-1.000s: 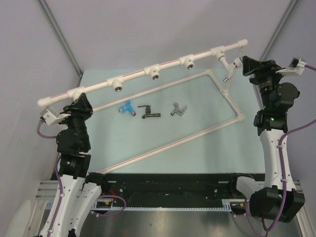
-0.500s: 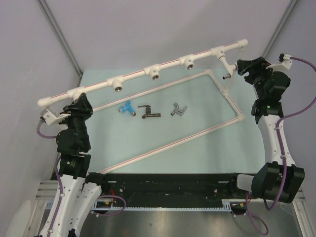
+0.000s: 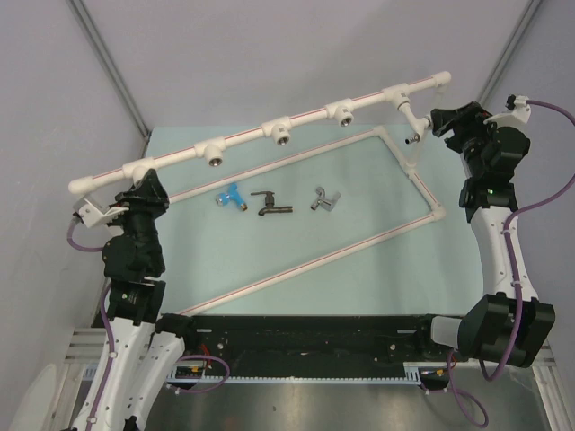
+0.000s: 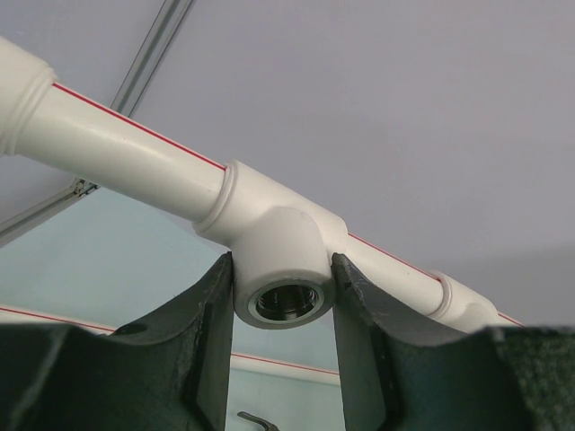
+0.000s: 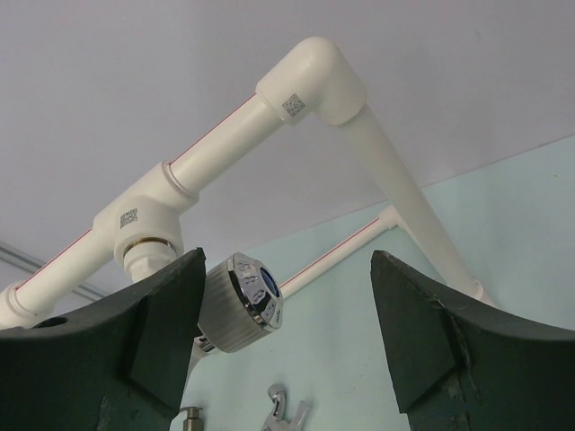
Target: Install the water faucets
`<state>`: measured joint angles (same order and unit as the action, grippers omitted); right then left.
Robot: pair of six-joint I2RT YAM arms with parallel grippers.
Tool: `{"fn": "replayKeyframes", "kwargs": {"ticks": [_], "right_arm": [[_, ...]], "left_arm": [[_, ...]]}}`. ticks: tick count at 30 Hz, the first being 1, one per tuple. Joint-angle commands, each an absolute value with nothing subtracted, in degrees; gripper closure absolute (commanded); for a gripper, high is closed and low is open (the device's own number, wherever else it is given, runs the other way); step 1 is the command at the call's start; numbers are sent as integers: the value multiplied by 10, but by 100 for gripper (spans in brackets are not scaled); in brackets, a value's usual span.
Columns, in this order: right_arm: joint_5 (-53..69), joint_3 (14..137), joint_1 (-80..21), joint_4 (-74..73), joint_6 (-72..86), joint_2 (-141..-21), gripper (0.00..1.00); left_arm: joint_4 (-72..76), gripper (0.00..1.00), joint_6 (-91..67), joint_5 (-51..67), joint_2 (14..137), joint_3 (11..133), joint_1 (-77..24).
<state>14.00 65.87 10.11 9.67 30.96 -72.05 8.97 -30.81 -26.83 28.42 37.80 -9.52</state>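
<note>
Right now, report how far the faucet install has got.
Done: white faucet sits in the end tee, tightness unclear. In hand: right hand open around it; left hand clamps the left tee. Left: blue faucet, dark faucet and silver faucet lie loose on the table.

a flat pipe loop [image 3: 314, 260] lies on the bench [image 3: 386, 278]. a raised rail [image 3: 247, 136] runs above the loop's far side, from near left to far right, with tees spaced along it. the left pincer [image 4: 281, 269] straddles the leftmost tee [image 4: 280, 260], one finger against each side of its socket.

inside the loop, three faucets lie in a row on the bench: the left faucet [image 3: 232, 197], the middle faucet [image 3: 269, 205] just right of it, and the right faucet [image 3: 325, 200] further right, apart from both.

the fourth faucet [image 3: 411, 121] hangs below the rightmost tee [image 3: 396, 94]. the right pincer [image 5: 287, 269] sits to its right with fingers spread. the faucet's handle lies beside one finger, possibly touching it.
</note>
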Motion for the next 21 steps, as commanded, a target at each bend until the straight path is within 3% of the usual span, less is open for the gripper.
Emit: {"fn": "replayKeyframes", "kwargs": {"ticks": [1, 6, 12, 21], "right_arm": [[135, 644, 106, 17, 269, -730, 22], [134, 644, 112, 57, 269, -695, 21], [134, 644, 112, 96, 246, -622, 6], [155, 635, 103, 95, 247, -530, 3]], "left_arm": [[68, 100, -293, -232, 285, 368, -102], [68, 100, -294, -233, 285, 368, -102], [68, 98, -293, -233, 284, 369, -102], [69, 96, -293, -231, 276, 372, -102]]}}
